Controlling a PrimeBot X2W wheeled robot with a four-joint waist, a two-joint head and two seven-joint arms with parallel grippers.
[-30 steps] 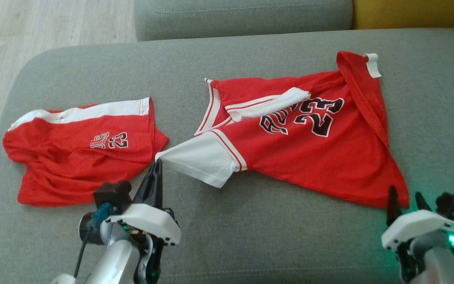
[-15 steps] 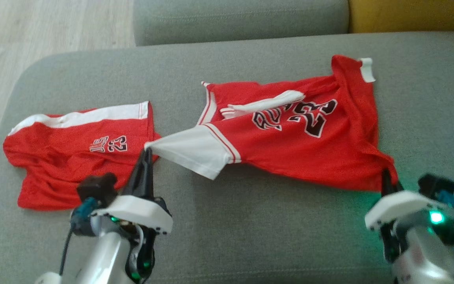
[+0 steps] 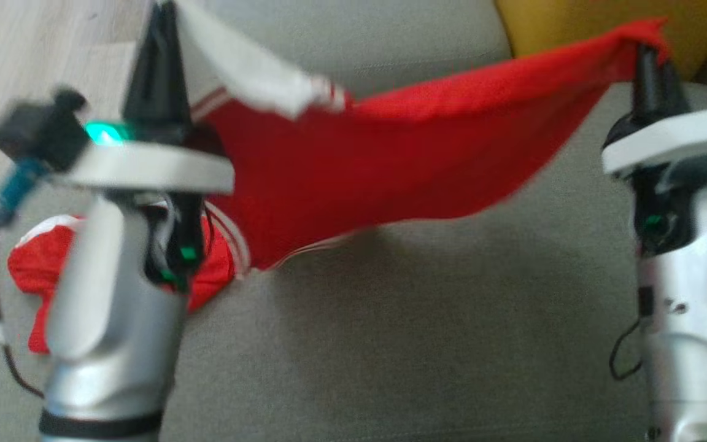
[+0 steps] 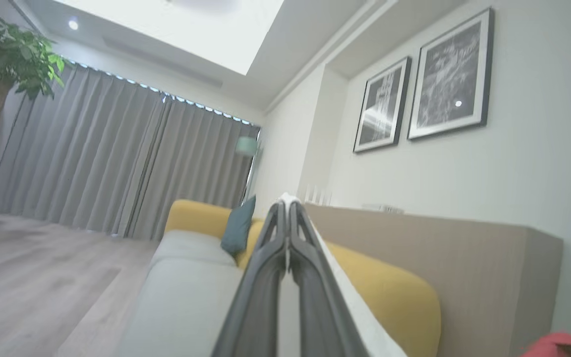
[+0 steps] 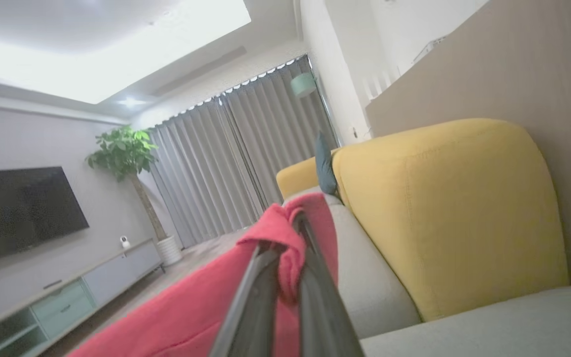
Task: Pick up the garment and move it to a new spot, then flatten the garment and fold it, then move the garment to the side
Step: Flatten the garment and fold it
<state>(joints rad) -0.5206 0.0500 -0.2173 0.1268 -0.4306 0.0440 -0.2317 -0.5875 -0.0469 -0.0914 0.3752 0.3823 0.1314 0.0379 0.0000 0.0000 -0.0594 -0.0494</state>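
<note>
The jersey (image 3: 378, 166) has left the sofa (image 3: 421, 319) and now hangs stretched in the air between both raised arms. The right gripper (image 3: 649, 52), open a second ago beside the red hem corner, has closed on it — the left gripper (image 3: 160, 15) has carried the white sleeve upward

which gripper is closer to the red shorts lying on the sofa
Left. The left gripper, shut on the jersey by its white sleeve, hovers over the shorts, which lie beside its arm. The right gripper holds the jersey's other end, across the sofa from them.

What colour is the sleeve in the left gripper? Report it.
White fabric sleeve, red-striped seam; head view shows it best.
</note>
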